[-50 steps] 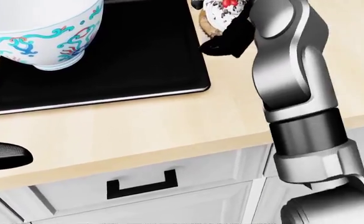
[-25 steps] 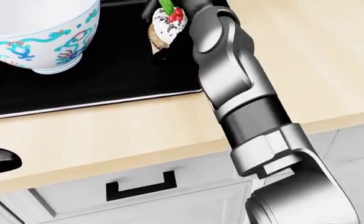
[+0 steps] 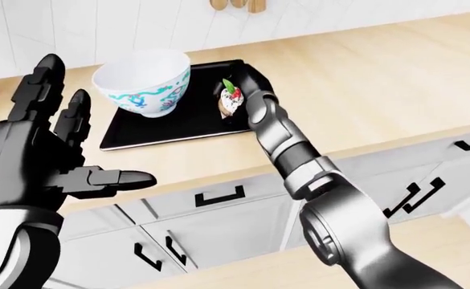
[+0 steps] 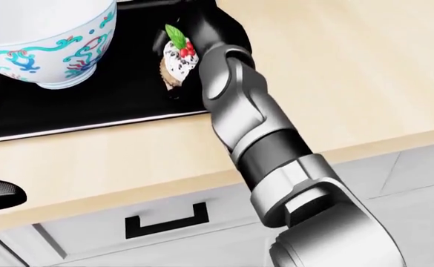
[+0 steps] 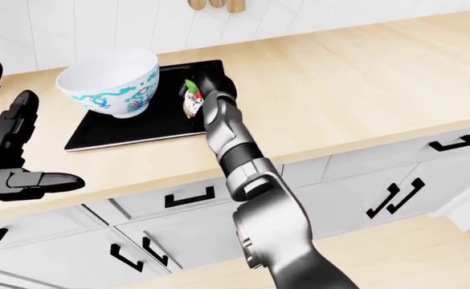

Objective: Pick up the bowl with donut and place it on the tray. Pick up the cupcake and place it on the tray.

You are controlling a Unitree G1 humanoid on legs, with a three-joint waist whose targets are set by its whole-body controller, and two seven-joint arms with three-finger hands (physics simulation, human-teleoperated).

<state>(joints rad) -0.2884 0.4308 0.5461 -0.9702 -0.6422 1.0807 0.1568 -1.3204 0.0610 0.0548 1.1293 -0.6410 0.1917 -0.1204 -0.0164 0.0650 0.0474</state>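
A white bowl [image 3: 143,80] with a teal pattern stands on the black tray [image 3: 167,127]; its inside shows only white from here. My right hand [image 4: 186,78] is shut on the cupcake [image 4: 177,58], which has white frosting, a red berry and a green leaf. It holds the cupcake tilted, low over the right part of the tray, just right of the bowl. My left hand [image 3: 74,162] is open and empty, raised at the left of the left-eye view, on the near side of the counter's edge.
The tray lies on a light wood counter [image 3: 363,90] with a tiled wall behind it. White drawers with black handles [image 3: 218,196] run below the counter edge. Wooden utensil handles [image 3: 235,5] hang at the top.
My right arm has carried the cupcake leftward, from beyond the tray's right edge to over the tray beside the bowl. The bowl and tray have not moved.
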